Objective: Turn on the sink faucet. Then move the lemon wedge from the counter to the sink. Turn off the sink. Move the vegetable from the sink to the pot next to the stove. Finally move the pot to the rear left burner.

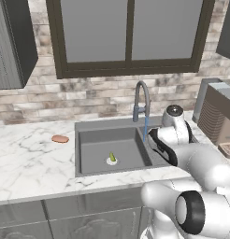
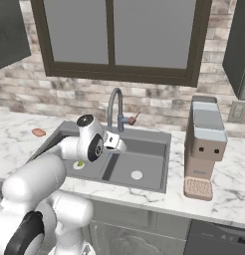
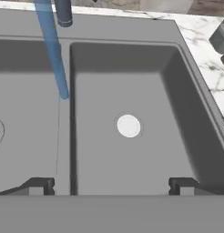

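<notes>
Water runs in a blue stream [image 3: 54,59] from the grey gooseneck sink faucet [image 1: 141,100], landing near the divider of the dark grey sink [image 1: 112,123]. The yellow-green vegetable lies on the round drain of the left bowl, also seen as the vegetable just under my arm. My gripper [image 3: 111,185] hovers open and empty above the front of the right bowl, whose white drain [image 3: 128,125] lies ahead of it. The pot, the stove and its burner are out of view.
A flat orange-brown oval [image 1: 60,138] lies on the white marble counter [image 1: 28,158] left of the sink. A tall coffee machine [image 2: 206,144] stands on the counter right of the sink. The faucet's red-tipped lever [image 2: 133,118] sticks out behind the spout.
</notes>
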Tool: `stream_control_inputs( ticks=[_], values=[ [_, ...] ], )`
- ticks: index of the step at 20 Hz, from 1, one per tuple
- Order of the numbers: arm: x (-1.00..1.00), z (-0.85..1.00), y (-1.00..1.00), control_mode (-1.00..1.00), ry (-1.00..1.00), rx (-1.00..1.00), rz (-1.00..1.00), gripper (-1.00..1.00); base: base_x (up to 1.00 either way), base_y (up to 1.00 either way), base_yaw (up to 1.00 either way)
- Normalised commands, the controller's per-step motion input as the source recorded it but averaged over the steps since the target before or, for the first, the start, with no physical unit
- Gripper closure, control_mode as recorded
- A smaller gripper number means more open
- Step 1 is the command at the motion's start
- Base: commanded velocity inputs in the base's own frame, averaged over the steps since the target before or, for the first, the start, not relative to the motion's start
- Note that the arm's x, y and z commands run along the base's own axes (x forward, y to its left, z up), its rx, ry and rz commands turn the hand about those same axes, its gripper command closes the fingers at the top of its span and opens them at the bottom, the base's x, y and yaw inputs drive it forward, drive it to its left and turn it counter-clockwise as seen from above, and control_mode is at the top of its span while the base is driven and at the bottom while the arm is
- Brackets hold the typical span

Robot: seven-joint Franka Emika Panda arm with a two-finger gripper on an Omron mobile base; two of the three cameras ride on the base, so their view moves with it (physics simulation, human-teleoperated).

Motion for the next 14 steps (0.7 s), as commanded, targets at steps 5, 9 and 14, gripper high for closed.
stream_control_inputs(
  ticks=[5, 9, 14],
  values=[
    [0.00, -0.03, -0.68, -1.00, -0.01, 0.03, 0.03, -1.00, 0.00, 0.00, 0.00],
    [0.08, -0.02, -0.29, -1.00, 0.00, 0.01, 0.00, -1.00, 0.00, 0.00, 0.00],
    [0.36, 0.00, -0.21, -1.00, 0.02, 0.00, 0.06, -1.00, 0.00, 0.00, 0.00]
  ],
)
